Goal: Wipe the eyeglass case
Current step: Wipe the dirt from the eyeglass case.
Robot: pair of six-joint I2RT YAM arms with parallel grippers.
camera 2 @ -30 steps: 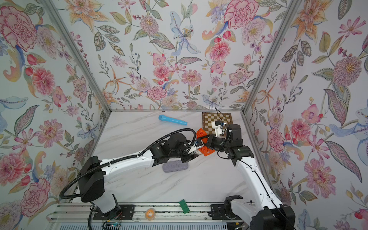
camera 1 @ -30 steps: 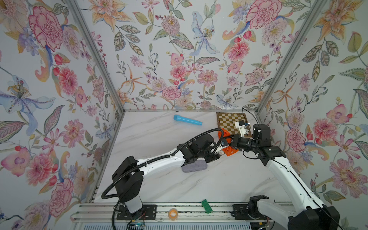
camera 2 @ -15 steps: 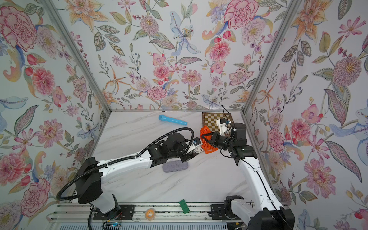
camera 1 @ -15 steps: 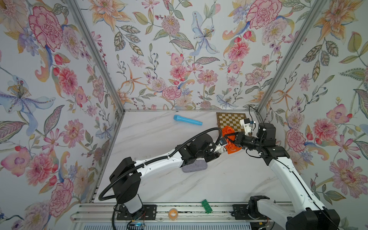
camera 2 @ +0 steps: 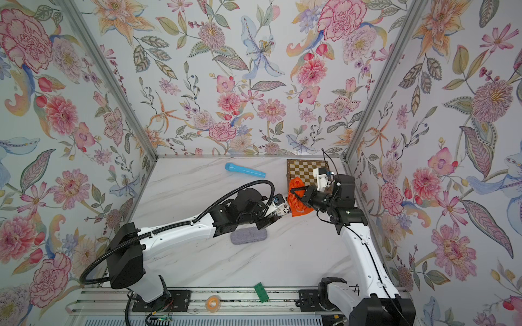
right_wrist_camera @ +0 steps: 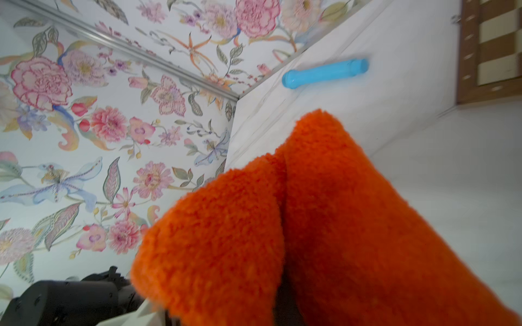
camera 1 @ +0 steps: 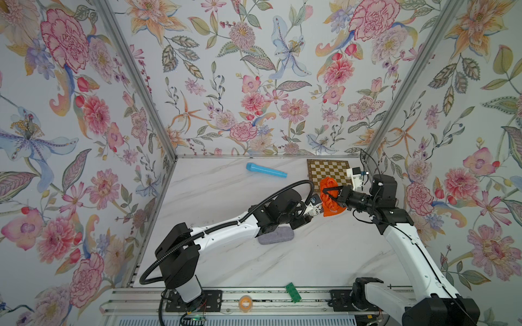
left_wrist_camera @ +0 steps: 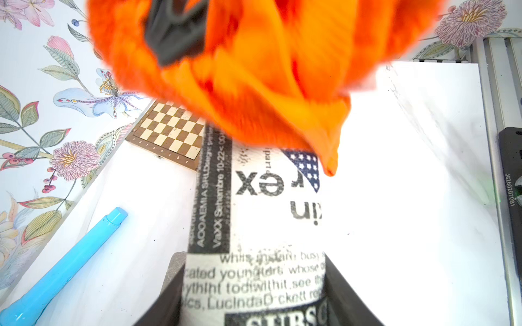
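The eyeglass case (camera 1: 316,209), a white case printed with newspaper text, is held above the table (camera 1: 220,197), just off the near left corner of the chessboard (camera 1: 329,169). The left gripper (camera 1: 308,212) is closed on the case; in the left wrist view its two dark fingers (left_wrist_camera: 347,296) press against opposite sides of the case (left_wrist_camera: 262,225), whose free end points toward the chessboard (left_wrist_camera: 169,132). The orange cloth (camera 1: 329,207) covers that free end and touches the case's upper surface, overlapping the near left corner of the chessboard in both top views. The right gripper (camera 1: 330,193) is clamped onto the orange cloth, with the fabric bunched between its black fingers (camera 2: 295,192); the right wrist view is largely filled by the cloth (right_wrist_camera: 310,225). The right arm reaches in from the chessboard's right side, and the left arm from its near left. A grey felt pouch (camera 1: 275,235) lies flat on the table under the left arm, nearer the front rail than the chessboard and to its left. A blue tube (camera 1: 265,170) lies on the table to the left of the chessboard, near the back wall. A green brick (camera 1: 293,292) and a roll of tape (camera 1: 245,302) rest on the front rail, well apart from the chessboard.
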